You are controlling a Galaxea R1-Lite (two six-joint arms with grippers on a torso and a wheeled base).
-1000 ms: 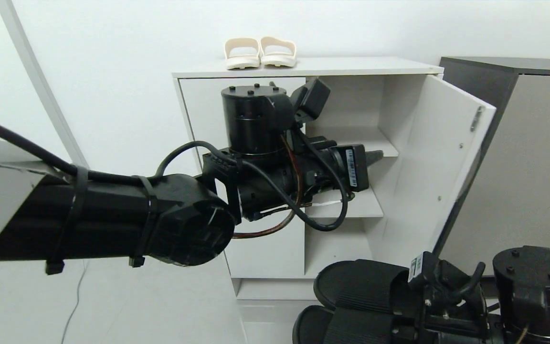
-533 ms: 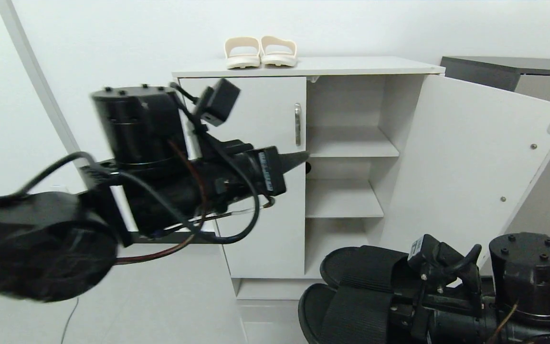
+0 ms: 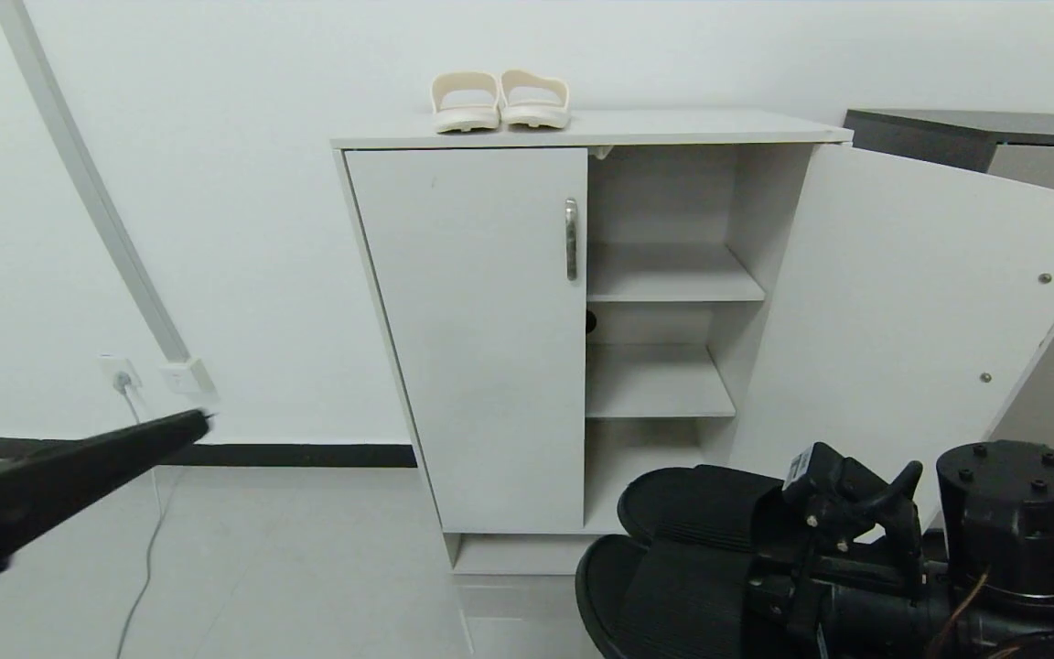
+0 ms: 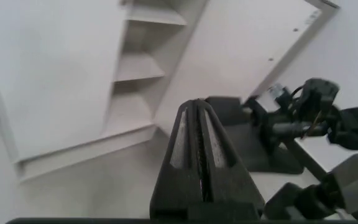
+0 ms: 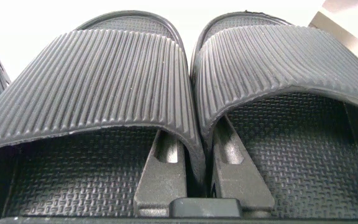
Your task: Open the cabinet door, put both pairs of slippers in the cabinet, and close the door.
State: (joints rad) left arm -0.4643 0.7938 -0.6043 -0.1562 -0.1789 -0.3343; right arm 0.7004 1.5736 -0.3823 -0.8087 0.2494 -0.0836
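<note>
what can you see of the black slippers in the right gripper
The black slippers are a matched pair of rubbery-looking slides with wide ribbed straps and finely textured footbeds. They sit side by side, roughly level, inner edges pressed together. The right gripper is shut on them, one finger under each strap, pinching the inner walls. They are held low before the open right side of the cabinet, rounded ends toward it.

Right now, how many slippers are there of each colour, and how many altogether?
Cream slippers, on top of the cabinet: 2
Black slippers, held in the right gripper: 2
Total: 4
</note>
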